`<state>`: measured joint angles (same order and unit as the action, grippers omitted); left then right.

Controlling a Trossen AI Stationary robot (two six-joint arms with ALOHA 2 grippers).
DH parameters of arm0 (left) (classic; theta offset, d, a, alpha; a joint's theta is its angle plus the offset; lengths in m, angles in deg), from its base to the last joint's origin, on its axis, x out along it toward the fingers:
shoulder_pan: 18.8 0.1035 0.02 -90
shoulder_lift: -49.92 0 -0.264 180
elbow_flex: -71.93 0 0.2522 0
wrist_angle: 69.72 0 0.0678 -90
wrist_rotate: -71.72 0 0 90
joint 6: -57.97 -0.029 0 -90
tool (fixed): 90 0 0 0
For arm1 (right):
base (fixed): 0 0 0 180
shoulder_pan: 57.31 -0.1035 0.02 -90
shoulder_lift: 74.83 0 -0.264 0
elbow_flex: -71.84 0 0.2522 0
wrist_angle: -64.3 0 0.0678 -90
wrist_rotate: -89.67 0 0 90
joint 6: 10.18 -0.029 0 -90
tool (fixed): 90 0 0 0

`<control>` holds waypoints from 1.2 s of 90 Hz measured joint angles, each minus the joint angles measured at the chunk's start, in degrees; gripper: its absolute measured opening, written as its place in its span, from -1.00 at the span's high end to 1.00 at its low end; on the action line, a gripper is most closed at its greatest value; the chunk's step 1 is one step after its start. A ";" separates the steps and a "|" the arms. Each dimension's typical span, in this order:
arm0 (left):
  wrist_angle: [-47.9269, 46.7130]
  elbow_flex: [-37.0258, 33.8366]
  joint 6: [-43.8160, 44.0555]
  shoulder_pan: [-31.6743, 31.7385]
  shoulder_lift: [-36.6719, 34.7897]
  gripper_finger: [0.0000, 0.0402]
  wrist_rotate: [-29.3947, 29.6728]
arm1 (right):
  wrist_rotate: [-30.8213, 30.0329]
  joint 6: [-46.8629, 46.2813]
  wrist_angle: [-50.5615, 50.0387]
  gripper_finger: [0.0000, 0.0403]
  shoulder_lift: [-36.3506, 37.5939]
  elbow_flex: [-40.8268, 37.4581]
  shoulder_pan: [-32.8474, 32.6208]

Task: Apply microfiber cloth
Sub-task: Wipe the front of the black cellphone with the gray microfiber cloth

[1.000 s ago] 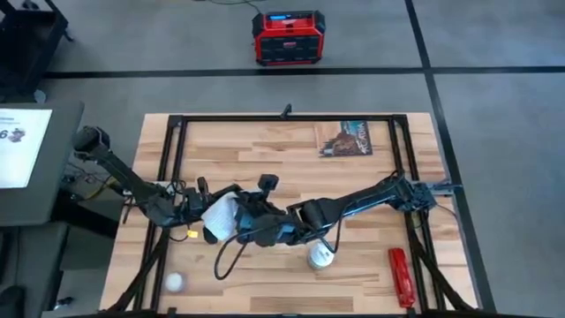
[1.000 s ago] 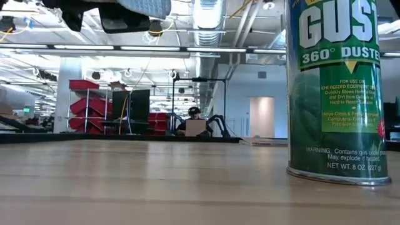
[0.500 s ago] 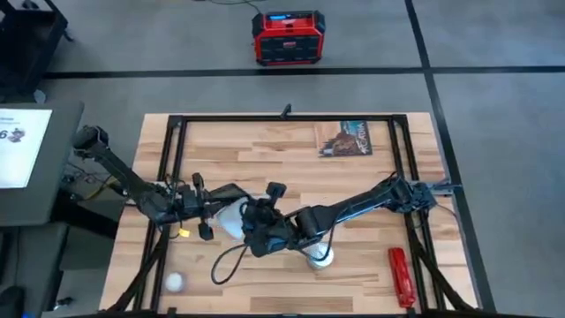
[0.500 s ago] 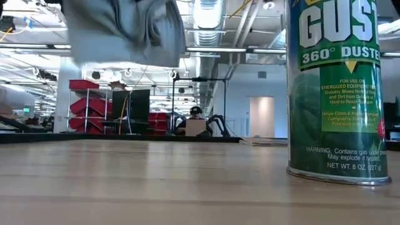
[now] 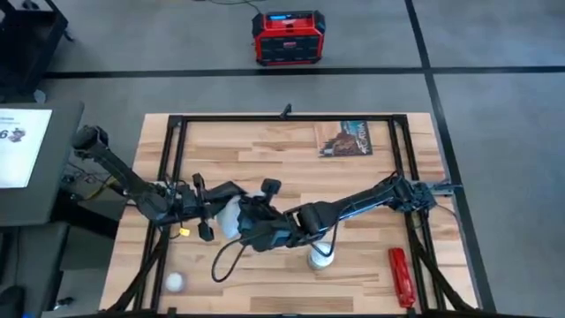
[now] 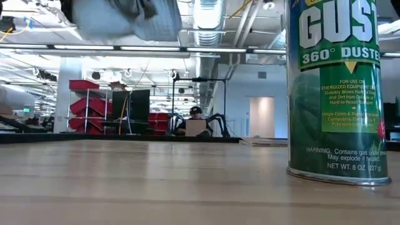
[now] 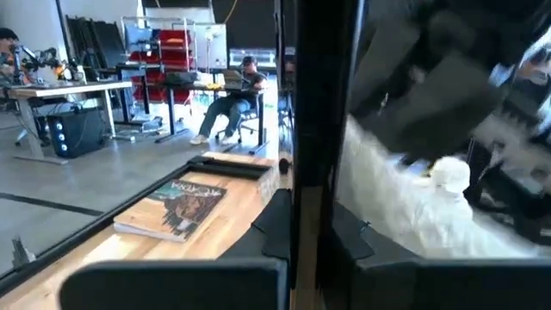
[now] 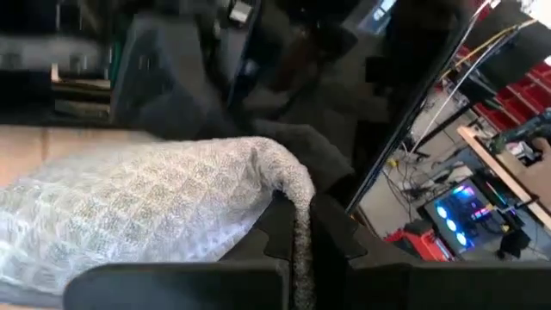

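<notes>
The pale microfiber cloth (image 5: 228, 216) hangs bunched above the middle of the table, with my right gripper (image 5: 241, 223) shut on it; in the low view its lower part (image 6: 125, 19) shows high over the wood. My left gripper (image 5: 218, 198) comes from the table's left and is shut on a flat black phone (image 7: 314, 129), seen edge-on in the left wrist view. The cloth (image 7: 413, 211) lies against the phone's side. In the right wrist view the cloth (image 8: 146, 228) fills the space in front of the fingers, the dark phone (image 8: 172, 77) behind it. My left gripper pinches the phone's lower edge (image 7: 299, 226) between its two fingers. The phone stands on edge in the hold, clear of the table. My right gripper pinches a fold of the cloth (image 8: 297, 211) between its two fingers. The cloth is lifted clear of the table and drapes slack against the phone.
A green duster can (image 6: 334, 87) stands near the front edge, right of the grippers (image 5: 320, 256). A printed booklet (image 5: 344, 139) lies at the far right, a red tool (image 5: 399, 276) at the near right, a small white ball (image 5: 175, 282) at the near left.
My right gripper has carried the cloth down and then up again beside the phone: half a second ago the cloth hung lower in the low view, now its lower edge is higher. Both grippers have kept their hold.
</notes>
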<state>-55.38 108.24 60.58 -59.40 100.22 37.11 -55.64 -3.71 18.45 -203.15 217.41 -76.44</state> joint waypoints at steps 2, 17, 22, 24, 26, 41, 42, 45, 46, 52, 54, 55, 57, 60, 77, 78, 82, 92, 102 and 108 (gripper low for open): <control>0.03 0.00 0.23 0.00 0.21 0.99 0.04 | -0.01 0.87 0.68 1.00 0.00 0.29 0.00; -0.01 -0.02 1.79 0.04 1.61 0.99 0.11 | -0.15 6.21 5.94 1.00 0.09 2.22 0.00; -0.01 -0.02 2.33 0.17 2.26 0.99 0.11 | -0.20 7.34 7.29 1.00 0.09 2.55 0.02; -0.02 -0.04 2.46 0.22 2.49 0.99 0.11 | -0.22 7.49 7.73 1.00 0.11 2.58 0.02; -0.06 -0.05 2.57 0.28 2.70 0.99 0.11 | -0.22 7.57 7.87 1.00 0.14 2.60 0.04; 0.24 -0.26 1.11 0.37 3.03 0.99 0.47 | -0.15 3.87 5.05 1.00 0.32 1.94 0.04; 0.42 -0.28 0.84 0.37 3.03 0.99 0.54 | -0.15 3.30 4.57 1.00 0.33 1.90 0.05; 0.75 -0.35 0.16 0.37 2.98 0.99 0.64 | -0.12 1.39 3.12 1.00 0.39 1.83 0.07; 0.77 -0.36 -0.01 0.39 2.93 0.99 0.66 | -0.11 0.73 2.59 1.00 0.42 1.79 0.07; 0.81 -0.42 -0.52 0.39 2.73 0.99 0.74 | -0.16 -2.33 0.77 1.00 0.61 0.79 0.09; 0.83 -0.42 -0.57 0.39 2.72 0.99 0.82 | -0.20 -3.12 0.69 1.00 0.67 0.32 0.09; 0.83 -0.42 -0.59 0.39 2.72 0.99 0.87 | -0.23 -3.47 0.65 1.00 0.68 0.04 0.08; 0.81 -0.44 -0.59 0.39 2.73 0.99 0.95 | -0.33 -4.08 0.52 1.00 0.71 -0.55 0.05; 0.73 -0.44 -0.53 0.39 2.74 0.99 1.07 | -0.41 -4.84 0.24 1.00 0.72 -1.20 0.00; 1.06 -0.44 -0.42 0.37 2.61 0.99 0.88 | 1.40 -7.63 -1.84 1.00 0.22 -3.05 -0.17; 1.13 -0.43 -0.41 0.37 2.61 0.99 0.86 | 1.42 -7.76 -1.84 1.00 0.22 -3.10 -0.17; 1.27 -0.35 -0.37 0.37 2.59 0.99 0.81 | 1.44 -7.96 -1.48 1.00 0.22 -3.41 -0.15; 1.27 -0.31 -0.11 0.37 2.60 0.99 1.00 | 1.42 -6.65 -0.44 1.00 0.22 -3.47 0.19; 1.51 -0.18 1.06 0.37 2.99 0.99 1.25 | 1.62 -2.58 2.28 1.00 0.21 -3.02 0.58; 1.64 -0.11 1.38 0.37 3.17 0.99 1.21 | 2.08 -1.68 2.24 1.00 0.11 -1.95 0.83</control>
<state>-53.74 108.13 61.96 -59.03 103.39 38.32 -53.56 -5.39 20.69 -203.04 215.46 -75.61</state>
